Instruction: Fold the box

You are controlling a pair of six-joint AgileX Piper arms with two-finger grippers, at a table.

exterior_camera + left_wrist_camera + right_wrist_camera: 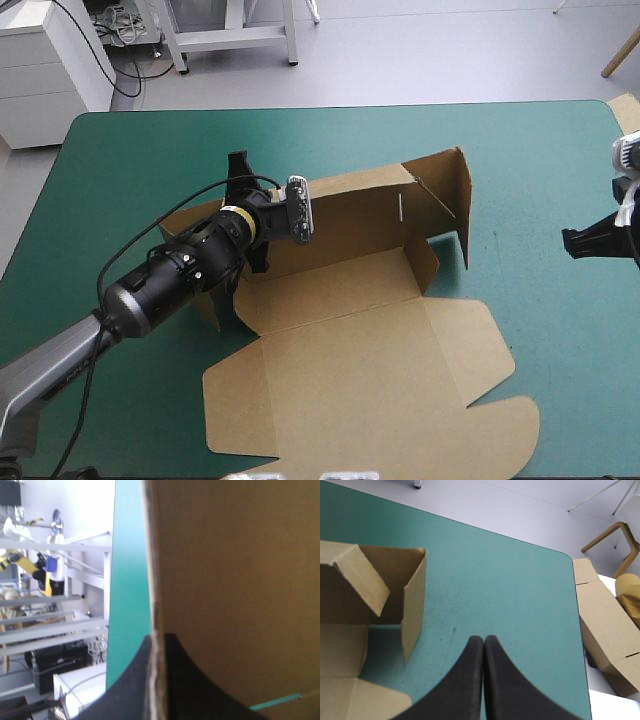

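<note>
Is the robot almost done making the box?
About halfway. Done: the box has its far wall and right end wall standing up. In hand: the left gripper is shut on a wall's edge, while the right gripper waits shut, touching nothing. Left: the big lid lies flat.

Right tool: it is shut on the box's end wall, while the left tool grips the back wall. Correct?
No. The right tool is shut on nothing; the right wrist view shows it over the teal-green cover, apart from the box. The left tool does grip the back wall.
</note>
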